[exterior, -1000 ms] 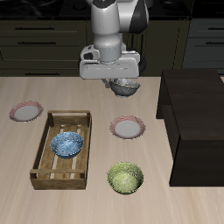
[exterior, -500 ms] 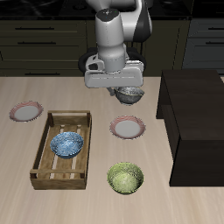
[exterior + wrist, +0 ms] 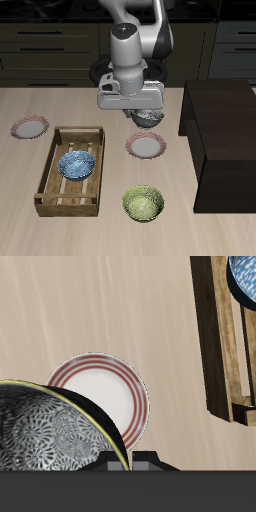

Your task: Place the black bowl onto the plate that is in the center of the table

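The black bowl (image 3: 148, 118) is held by its rim in the clenched jaws, just above the plate (image 3: 146, 147) at the frame's middle. It should be lowered slowly, kept level and centered over the plate, then let go gently.

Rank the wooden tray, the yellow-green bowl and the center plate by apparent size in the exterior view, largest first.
1. Wooden tray, clearly the largest.
2. Yellow-green bowl and the plate: they look about alike. The bowl sits nearer the camera, so ranking these two is unsure.

The fingers were visible in front of the bowl (image 3: 55, 431), which covered part of the plate (image 3: 105, 391).
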Motion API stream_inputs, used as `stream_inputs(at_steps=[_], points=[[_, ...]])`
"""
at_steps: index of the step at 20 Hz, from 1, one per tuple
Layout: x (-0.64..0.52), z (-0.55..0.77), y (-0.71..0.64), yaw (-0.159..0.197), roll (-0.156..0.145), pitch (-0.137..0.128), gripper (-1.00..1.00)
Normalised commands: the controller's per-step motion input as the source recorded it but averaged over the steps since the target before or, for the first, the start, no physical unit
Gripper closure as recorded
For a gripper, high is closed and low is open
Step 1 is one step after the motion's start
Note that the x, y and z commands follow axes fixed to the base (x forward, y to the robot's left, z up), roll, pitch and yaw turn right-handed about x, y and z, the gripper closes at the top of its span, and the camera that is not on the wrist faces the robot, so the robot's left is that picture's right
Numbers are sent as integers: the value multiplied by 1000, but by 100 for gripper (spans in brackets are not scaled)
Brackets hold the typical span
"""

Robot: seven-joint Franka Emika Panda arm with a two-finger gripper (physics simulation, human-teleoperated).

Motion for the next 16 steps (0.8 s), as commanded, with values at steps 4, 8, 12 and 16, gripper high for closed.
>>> stream_inputs(at_steps=[4, 8, 12, 16], points=[[29, -282, 31, 16, 2, 31, 100], [122, -254, 6, 28, -8, 27, 100], [67, -220, -4, 25, -10, 22, 100], [89, -129, -40, 17, -38, 12, 100]])
